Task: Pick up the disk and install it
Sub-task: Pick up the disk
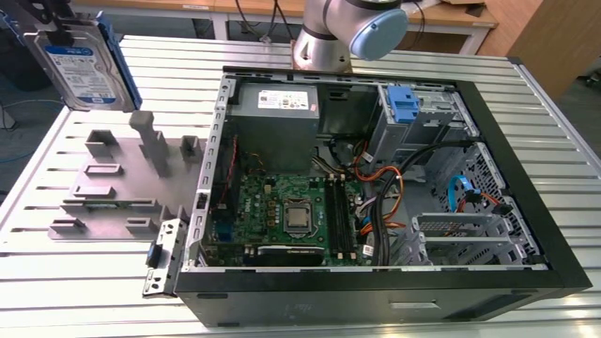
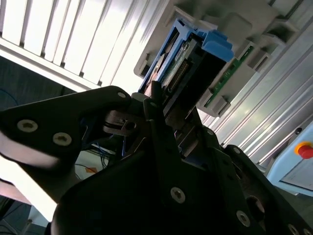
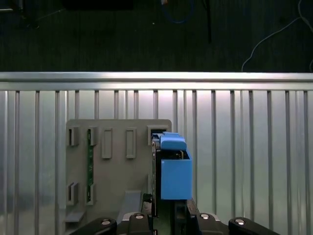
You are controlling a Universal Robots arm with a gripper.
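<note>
Exterior view: the disk hangs upright, label outward, over the grey fixture and well apart from the open computer case.

Second wrist view: the gripper is clamped on one end of the disk, one finger on each flat face.

First wrist view: the disk shows edge-on between the fingers.

Expected handling: rigid, dense, smooth-faced and shock-sensitive (avoid knocks). Take hold across the flat faces, clear of the connector edge.

The setting is a robotics laboratory. A slatted aluminium-profile workbench carries an opened black desktop computer case, a grey slotted parts fixture and a silver robot arm base; light wooden desks stand behind.
</note>
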